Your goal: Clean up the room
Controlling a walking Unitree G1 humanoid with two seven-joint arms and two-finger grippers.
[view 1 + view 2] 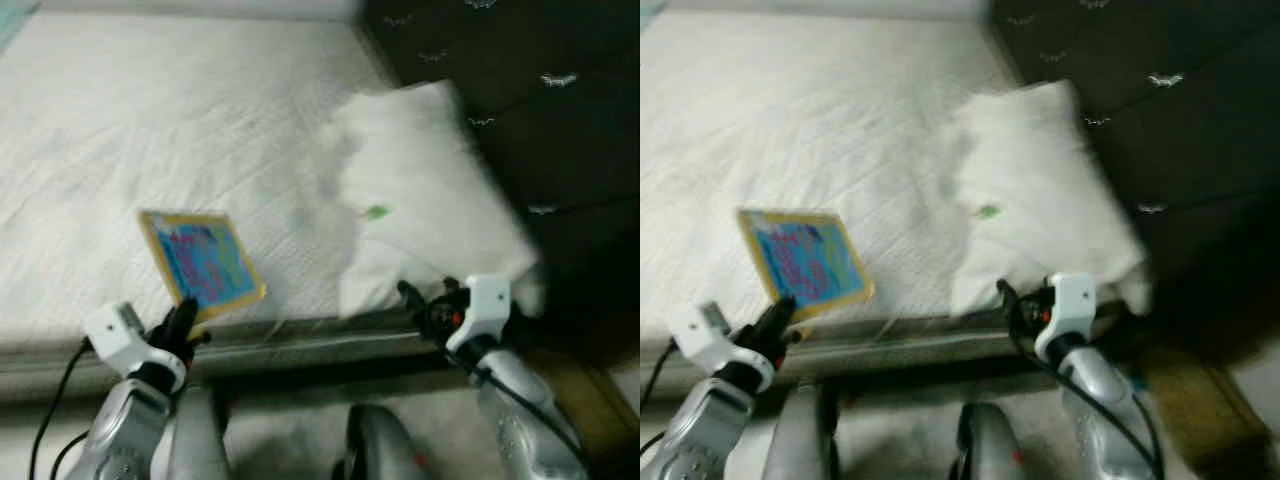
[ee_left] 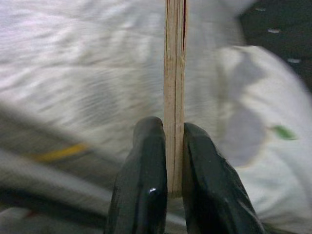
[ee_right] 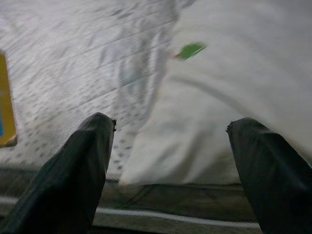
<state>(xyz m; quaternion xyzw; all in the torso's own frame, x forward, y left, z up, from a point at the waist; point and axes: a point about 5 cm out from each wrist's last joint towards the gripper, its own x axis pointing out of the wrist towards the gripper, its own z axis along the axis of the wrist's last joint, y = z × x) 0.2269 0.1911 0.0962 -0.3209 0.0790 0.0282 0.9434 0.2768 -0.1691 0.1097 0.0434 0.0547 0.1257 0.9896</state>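
Holding a thin book (image 1: pixel 201 262) by its near edge, the left gripper (image 2: pixel 173 161) has its two black fingers (image 2: pixel 141 170) pressed tight on both sides of it. The book has a yellow border and a blue cover with pink marks. It is in the air by the white bed (image 1: pixel 150 120), close to the front edge, with one corner toward the robot.

On the other side, the right gripper (image 3: pixel 170 146) is wide open with nothing in it. It hangs at the front edge of the bed, just in front of the near corner of a white pillow (image 1: pixel 420 190). The pillow lies on the right part of the bed and has a small green mark (image 1: pixel 376 212) on it.

Farther back, right of the pillow, stands a dark headboard (image 1: pixel 530 80) with little shiny buttons.
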